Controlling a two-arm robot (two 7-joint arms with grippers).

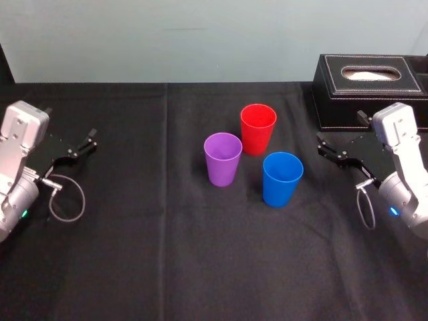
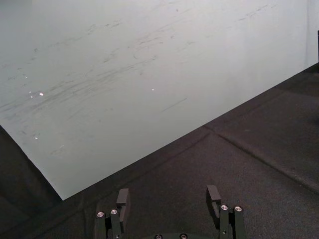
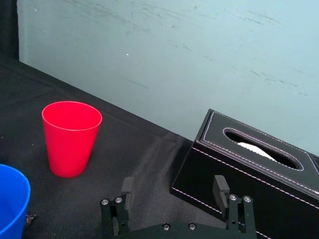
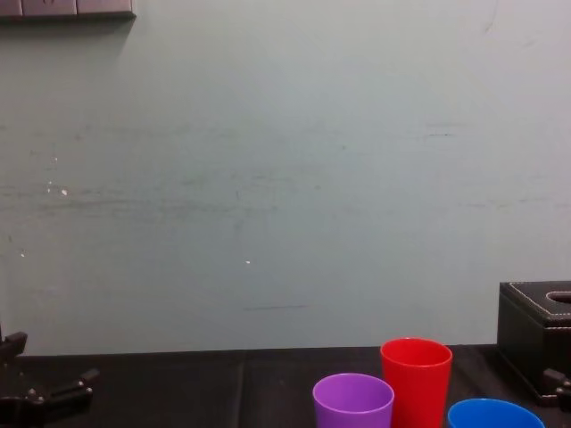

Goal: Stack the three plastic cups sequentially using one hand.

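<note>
Jaws wide and empty, the right gripper [image 1: 328, 148] faces the red cup [image 1: 258, 128], blue cup [image 1: 282, 178] and purple cup [image 1: 223, 158], which stand mouth-up beyond its fingertips, seemingly set for nesting, while the left gripper [image 1: 83, 144], likewise open and empty, idles well apart.

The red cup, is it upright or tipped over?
Upright. The red cup stands on its narrow base on the black cloth, open rim facing up.

A black leather-look tissue box [image 3: 274, 191] with white stitching sits just beyond the fingers [image 3: 221, 185] of the right gripper [image 3: 174, 186], with white tissue [image 3: 254, 149] showing in its oval slot. A black tablecloth [image 1: 167, 254] lies beneath them, and a pale, scuffed wall [image 1: 200, 40] rises behind.
</note>
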